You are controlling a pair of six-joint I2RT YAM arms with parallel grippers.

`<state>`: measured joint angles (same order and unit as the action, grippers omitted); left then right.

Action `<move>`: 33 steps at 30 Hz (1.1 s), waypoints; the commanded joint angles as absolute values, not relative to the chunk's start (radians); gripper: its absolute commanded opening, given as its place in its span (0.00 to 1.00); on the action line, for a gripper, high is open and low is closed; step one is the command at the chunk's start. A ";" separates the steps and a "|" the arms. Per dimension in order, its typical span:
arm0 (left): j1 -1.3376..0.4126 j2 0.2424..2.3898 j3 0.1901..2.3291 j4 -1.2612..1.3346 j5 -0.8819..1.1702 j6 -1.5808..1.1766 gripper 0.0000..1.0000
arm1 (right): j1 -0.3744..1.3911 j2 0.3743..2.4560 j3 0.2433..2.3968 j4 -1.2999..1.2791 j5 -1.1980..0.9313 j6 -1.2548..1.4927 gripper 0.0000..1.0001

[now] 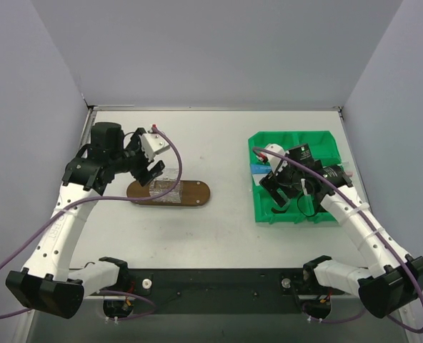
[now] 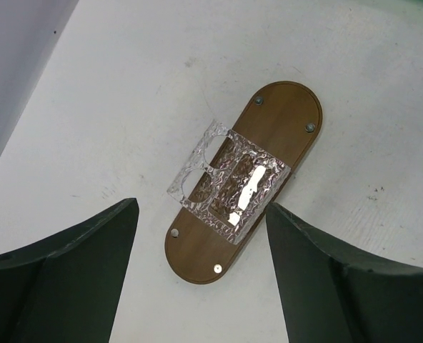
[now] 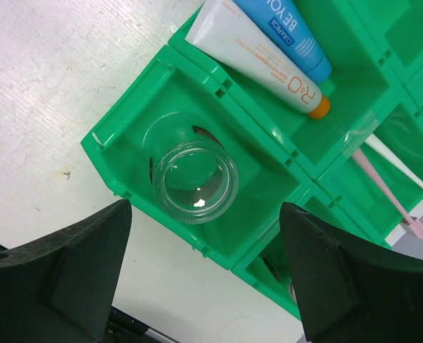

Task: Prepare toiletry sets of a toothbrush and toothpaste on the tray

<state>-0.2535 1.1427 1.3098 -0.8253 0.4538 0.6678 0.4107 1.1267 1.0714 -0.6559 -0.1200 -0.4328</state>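
The dark brown oval tray [image 1: 193,194] lies left of centre with a clear textured holder [image 1: 163,189] on it. My left gripper [image 1: 154,173] hovers open and empty above the tray's left end. In the left wrist view the tray [image 2: 272,125] and holder [image 2: 229,182] lie below the left gripper [image 2: 201,207]. My right gripper [image 1: 281,191] is open and empty above the green bin [image 1: 297,139]. The right wrist view shows a white toothpaste tube with an orange cap [image 3: 258,57], a blue tube [image 3: 283,28], a pink toothbrush [image 3: 386,193] and a white one [image 3: 401,168], each in the bin's compartments.
A clear cup [image 3: 195,180] stands in the bin's [image 3: 126,114] near-left compartment, just ahead of my right gripper [image 3: 204,207]. Grey walls close in the table on the left, back and right. Purple cables run along both arms.
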 commanded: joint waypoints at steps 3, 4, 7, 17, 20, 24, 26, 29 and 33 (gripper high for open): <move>-0.253 1.115 1.267 -0.747 0.495 0.623 0.83 | 0.399 1.177 1.032 -0.707 -0.081 -0.379 0.82; -0.253 1.117 1.263 -0.746 0.495 0.624 0.83 | 0.397 1.190 1.022 -0.707 -0.086 -0.377 0.82; -0.253 1.114 1.250 -0.747 0.502 0.637 0.83 | 0.384 1.227 1.009 -0.704 -0.115 -0.376 0.82; -0.256 1.072 1.200 -0.742 0.514 0.687 0.83 | 0.290 1.324 1.008 -0.678 -0.245 -0.380 0.83; -0.258 1.072 1.195 -0.744 0.511 0.692 0.83 | 0.279 1.348 1.009 -0.675 -0.256 -0.382 0.83; -0.258 1.071 1.189 -0.738 0.512 0.693 0.83 | 0.268 1.379 1.005 -0.666 -0.278 -0.379 0.83; -0.259 1.072 1.190 -0.736 0.511 0.695 0.83 | 0.264 1.394 1.002 -0.660 -0.281 -0.377 0.82; -0.261 1.072 1.181 -0.733 0.508 0.696 0.83 | 0.264 1.407 1.002 -0.650 -0.285 -0.374 0.80; -0.259 1.072 1.174 -0.729 0.503 0.698 0.83 | 0.265 1.420 1.002 -0.649 -0.287 -0.374 0.77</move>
<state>-0.2558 1.0874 1.1790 -0.7734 0.4839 0.6891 0.2687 1.4075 1.0050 -0.6376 -0.2638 -0.3859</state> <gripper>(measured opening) 0.832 0.781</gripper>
